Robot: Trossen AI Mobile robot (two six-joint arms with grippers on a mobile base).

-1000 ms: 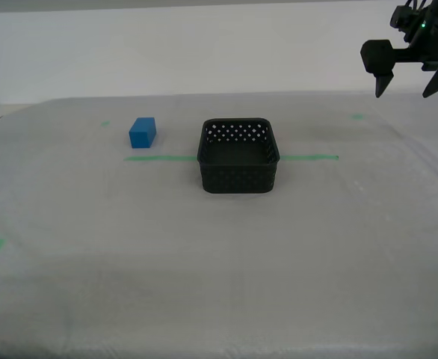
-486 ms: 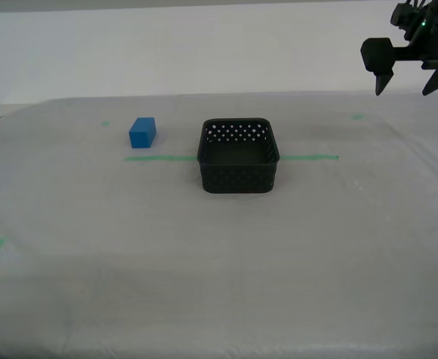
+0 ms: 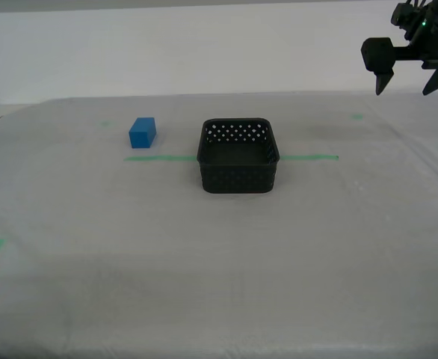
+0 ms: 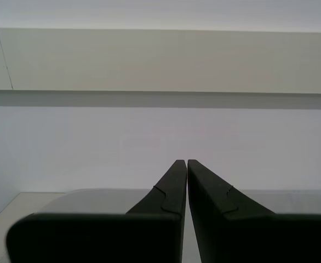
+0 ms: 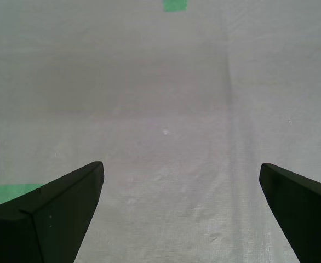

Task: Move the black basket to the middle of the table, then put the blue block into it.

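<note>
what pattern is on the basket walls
A perforated lattice of small holes on the black basket, clearest in the exterior view.
</note>
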